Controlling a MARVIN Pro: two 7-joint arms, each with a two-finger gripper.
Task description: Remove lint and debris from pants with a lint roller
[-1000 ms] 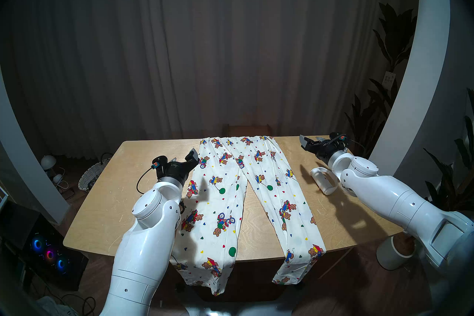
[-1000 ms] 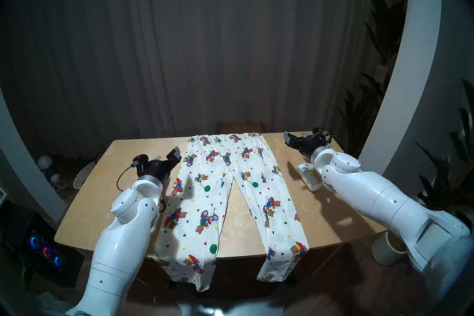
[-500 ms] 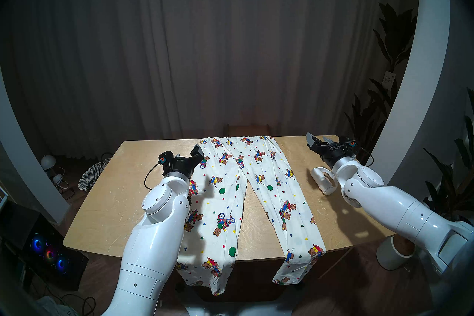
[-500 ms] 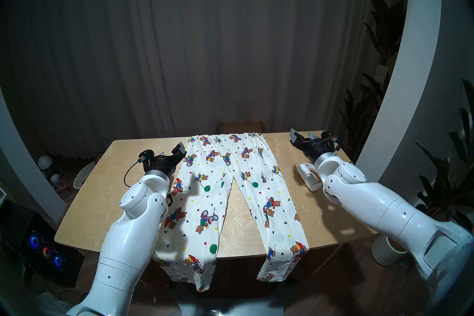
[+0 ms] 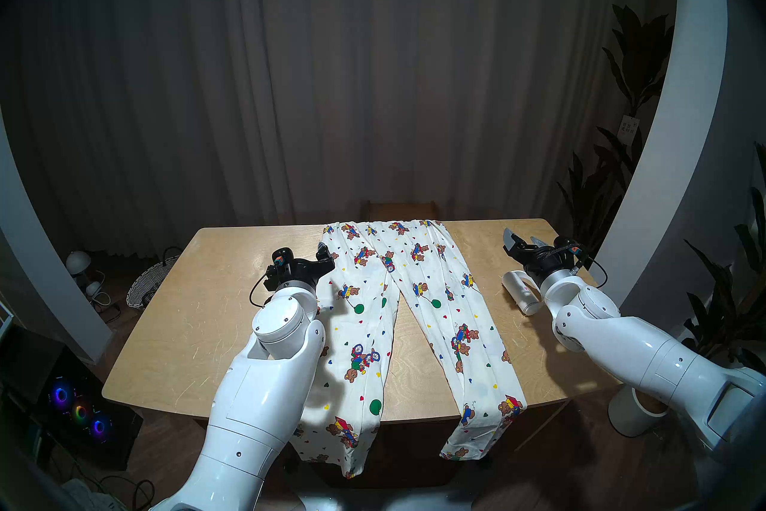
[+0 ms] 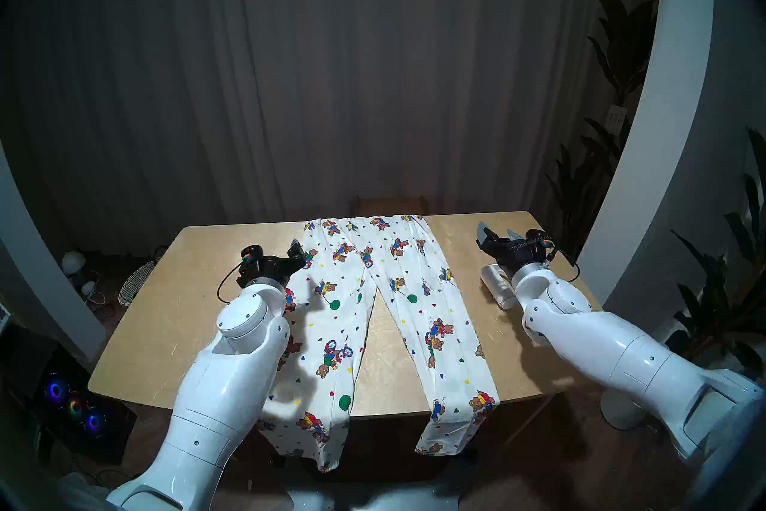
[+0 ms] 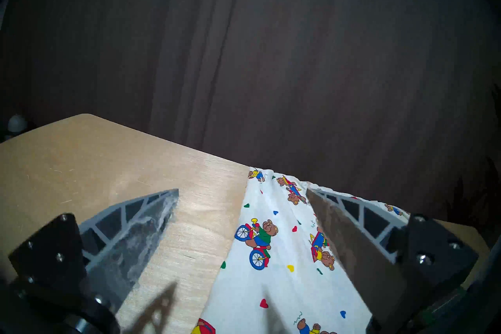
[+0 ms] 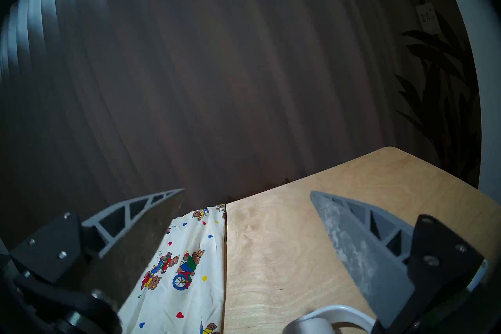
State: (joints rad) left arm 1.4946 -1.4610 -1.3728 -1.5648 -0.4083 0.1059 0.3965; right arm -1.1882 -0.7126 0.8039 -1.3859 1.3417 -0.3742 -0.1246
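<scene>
Left gripper (image 7: 242,191) open over wooden table (image 5: 174,332); dark curtain (image 5: 331,83) behind.

— Left gripper (image 7: 242,191)?
— Jaws spread, empty, reaching level over the table's (image 5: 174,332) left half.
— Right gripper (image 8: 247,190)?
— Wide too, empty, level near the right edge.
</scene>
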